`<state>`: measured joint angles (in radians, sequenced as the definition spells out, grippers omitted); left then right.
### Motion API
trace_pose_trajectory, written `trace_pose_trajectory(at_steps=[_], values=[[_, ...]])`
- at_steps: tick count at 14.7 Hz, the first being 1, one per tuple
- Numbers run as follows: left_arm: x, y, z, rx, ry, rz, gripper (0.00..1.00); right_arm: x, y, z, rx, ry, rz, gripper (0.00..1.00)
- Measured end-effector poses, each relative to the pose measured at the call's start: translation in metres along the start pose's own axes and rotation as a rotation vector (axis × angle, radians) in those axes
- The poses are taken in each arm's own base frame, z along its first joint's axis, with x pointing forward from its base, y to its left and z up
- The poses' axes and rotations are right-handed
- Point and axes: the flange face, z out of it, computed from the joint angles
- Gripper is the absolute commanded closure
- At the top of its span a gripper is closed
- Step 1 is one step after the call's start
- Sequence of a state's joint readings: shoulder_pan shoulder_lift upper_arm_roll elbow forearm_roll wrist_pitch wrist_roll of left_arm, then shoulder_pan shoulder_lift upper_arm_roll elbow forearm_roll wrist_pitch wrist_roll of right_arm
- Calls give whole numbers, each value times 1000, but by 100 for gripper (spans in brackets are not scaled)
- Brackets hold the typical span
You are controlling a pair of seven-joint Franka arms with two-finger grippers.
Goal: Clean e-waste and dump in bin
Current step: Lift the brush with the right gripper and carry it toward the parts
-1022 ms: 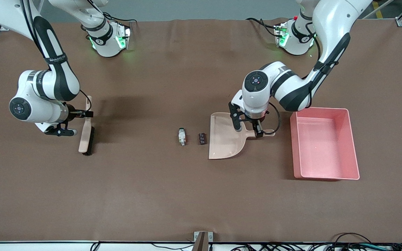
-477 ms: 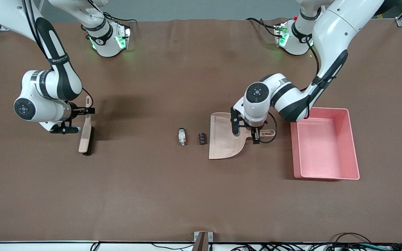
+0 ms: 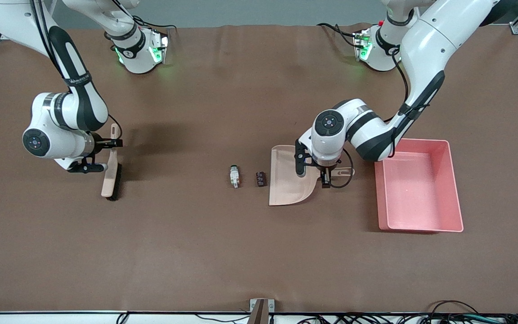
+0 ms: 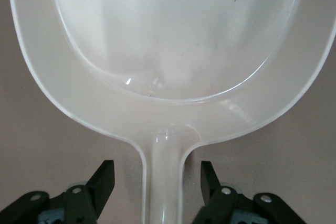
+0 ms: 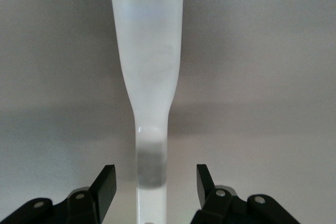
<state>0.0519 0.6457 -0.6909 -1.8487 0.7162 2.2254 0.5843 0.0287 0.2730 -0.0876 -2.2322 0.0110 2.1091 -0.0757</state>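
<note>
The e-waste lies mid-table: a white-grey part and a dark block, just off the open mouth of the beige dustpan. The pink bin stands beside the pan, toward the left arm's end. My left gripper is low over the pan's handle. It is open, and its fingers stand clear on both sides. My right gripper is open astride the handle of the beige brush, gaps either side.
Brown cloth covers the whole table. The brush lies toward the right arm's end, well apart from the parts. Both arm bases stand at the table's edge farthest from the front camera. A small bracket sits at the edge nearest that camera.
My left gripper has come down around the dustpan's handle. My right gripper has shifted a little toward the brush handle and its fingers have narrowed. The parts, pan and brush have not moved.
</note>
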Motion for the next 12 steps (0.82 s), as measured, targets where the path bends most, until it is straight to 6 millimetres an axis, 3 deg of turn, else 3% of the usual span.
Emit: trace_pose_trajectory(at_steps=[5,7,11,12], values=[[1,1,3,-5,0,0,32,2,0,4,-1,-3,0,40],[1,1,3,-6,0,-6,48,2,0,5,-1,-4,0,44],[1,1,4,-6,-2,-11,55,2,0,5,-1,-4,0,54],[1,1,4,-6,-2,-11,59,2,0,5,-1,-4,0,61]])
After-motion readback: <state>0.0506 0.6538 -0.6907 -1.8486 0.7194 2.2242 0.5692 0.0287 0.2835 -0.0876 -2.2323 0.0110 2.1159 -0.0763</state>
